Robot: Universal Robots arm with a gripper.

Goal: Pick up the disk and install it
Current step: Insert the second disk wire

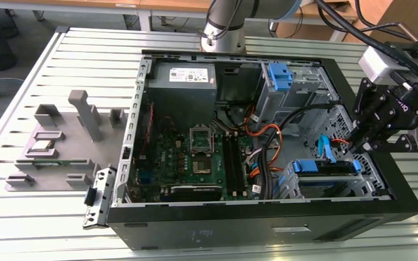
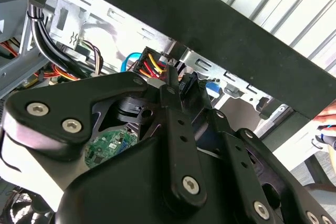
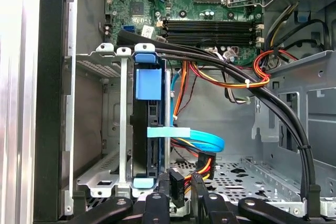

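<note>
Disk (image 3: 147,129) w/ blue carrier sits on edge in drive cage (image 3: 100,129), handle tab visible.

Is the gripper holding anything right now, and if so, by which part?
Apparently a black power plug, by its body. The gripper hangs over the case's drive bay, where the disk already sits in its cage; both wrist views show the plug between its fingers.

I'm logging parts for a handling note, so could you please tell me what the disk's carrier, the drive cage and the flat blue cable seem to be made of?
Carrier: likely moulded plastic, with its even matte blue.
Cage: apparently bare sheet metal, grey, folded and perforated.
Cable: seemingly flexible plastic sheathing, glossy light blue, curving smoothly.
</note>
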